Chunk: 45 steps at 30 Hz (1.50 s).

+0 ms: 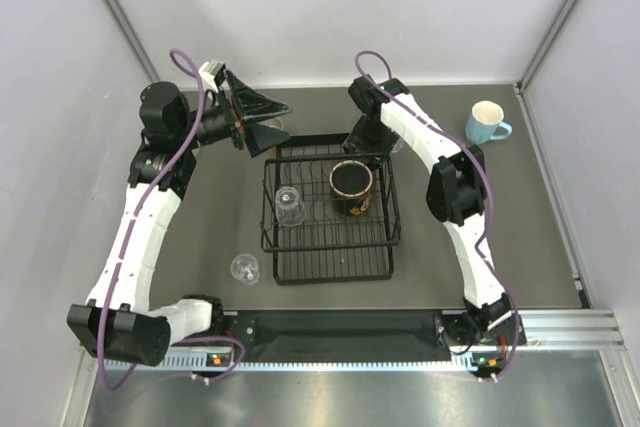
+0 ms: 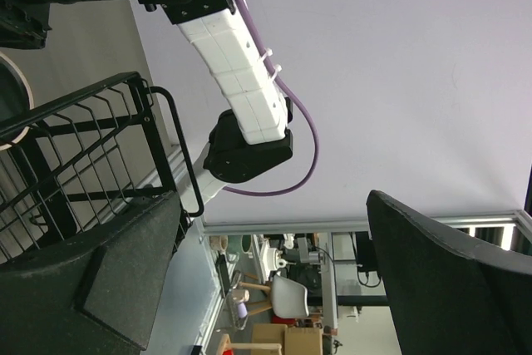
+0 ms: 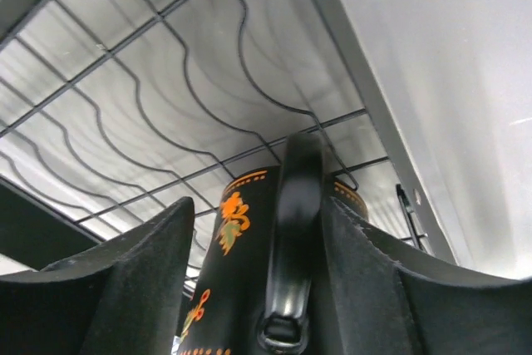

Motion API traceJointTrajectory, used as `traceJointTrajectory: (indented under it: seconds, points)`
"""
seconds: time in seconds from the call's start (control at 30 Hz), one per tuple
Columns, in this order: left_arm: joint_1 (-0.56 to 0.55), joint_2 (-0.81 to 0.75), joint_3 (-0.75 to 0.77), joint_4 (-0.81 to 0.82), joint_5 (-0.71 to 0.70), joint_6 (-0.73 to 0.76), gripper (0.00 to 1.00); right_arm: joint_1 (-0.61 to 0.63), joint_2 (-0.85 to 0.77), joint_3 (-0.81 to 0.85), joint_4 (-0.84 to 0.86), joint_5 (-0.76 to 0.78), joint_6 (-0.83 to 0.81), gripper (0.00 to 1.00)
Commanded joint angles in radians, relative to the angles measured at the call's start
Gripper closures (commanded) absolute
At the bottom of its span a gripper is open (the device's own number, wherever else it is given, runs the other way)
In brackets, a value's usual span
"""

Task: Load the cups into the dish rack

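Four cups are plain to see. A dark cup [image 1: 352, 188] with orange patterning stands upright in the far right part of the dish rack [image 1: 335, 262], and a clear glass [image 1: 289, 205] stands in the rack's left half. A second clear glass [image 1: 244, 268] sits on the worktop [image 1: 215, 217] just beside the rack's near left corner, and a light blue mug [image 1: 487, 123] stands well apart at the far right.

The right end effector [image 3: 256, 222] straddles the dark cup's handle [image 3: 293, 230], its jaws parted. There is a gap on one side, while the other pad may be touching the handle. The left end effector [image 1: 268, 121] hangs near the rack's far left corner, spread wide and holding nothing.
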Motion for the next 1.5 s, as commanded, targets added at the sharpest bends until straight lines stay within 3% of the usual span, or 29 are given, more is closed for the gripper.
traceJointTrajectory:
  seconds: [0.0, 0.23, 0.37, 0.57, 0.67, 0.8, 0.87, 1.0, 1.1, 1.23, 1.37, 1.47]
  points:
    - [0.010, -0.026, -0.009, 0.051, 0.013, 0.011, 0.01, 0.009, -0.035, 0.052, 0.011, -0.011, -0.008, 0.37]
    - [0.013, -0.044, 0.019, -0.032, -0.022, 0.075, 0.01, -0.015, -0.080, 0.052, 0.012, -0.011, -0.025, 0.15]
    - [0.021, -0.059, 0.066, -0.119, -0.076, 0.138, 0.01, -0.023, -0.121, 0.047, 0.026, -0.008, -0.034, 0.07]
    - [0.033, -0.067, 0.141, -0.303, -0.156, 0.265, 0.01, -0.040, -0.155, 0.045, 0.026, -0.002, -0.040, 0.05]
    - [0.039, -0.067, 0.236, -0.496, -0.275, 0.371, 0.01, -0.052, -0.183, 0.049, 0.028, 0.022, -0.052, 0.04]
    - [0.050, -0.087, 0.392, -0.731, -0.606, 0.488, 0.01, -0.081, -0.230, 0.064, 0.032, 0.050, -0.086, 0.04]
    - [0.050, -0.096, 0.430, -0.803, -0.700, 0.534, 0.01, -0.094, -0.261, 0.081, 0.032, 0.059, -0.107, 0.04]
    - [0.050, -0.086, 0.485, -1.019, -0.901, 0.569, 0.08, -0.129, -0.328, 0.084, 0.035, 0.087, -0.158, 0.04]
    - [0.050, -0.090, 0.441, -1.148, -0.973, 0.565, 0.14, -0.149, -0.390, 0.079, 0.025, 0.105, -0.216, 0.05]
    - [0.050, -0.141, 0.243, -1.199, -0.980, 0.529, 0.16, -0.167, -0.532, 0.018, 0.034, 0.154, -0.284, 0.05]
    - [0.050, -0.196, 0.051, -1.242, -0.923, 0.496, 0.30, -0.169, -0.685, -0.188, 0.083, 0.148, -0.348, 0.05]
    - [0.050, -0.259, -0.064, -1.247, -0.958, 0.485, 0.28, -0.167, -0.851, -0.411, 0.171, 0.101, -0.359, 0.05]
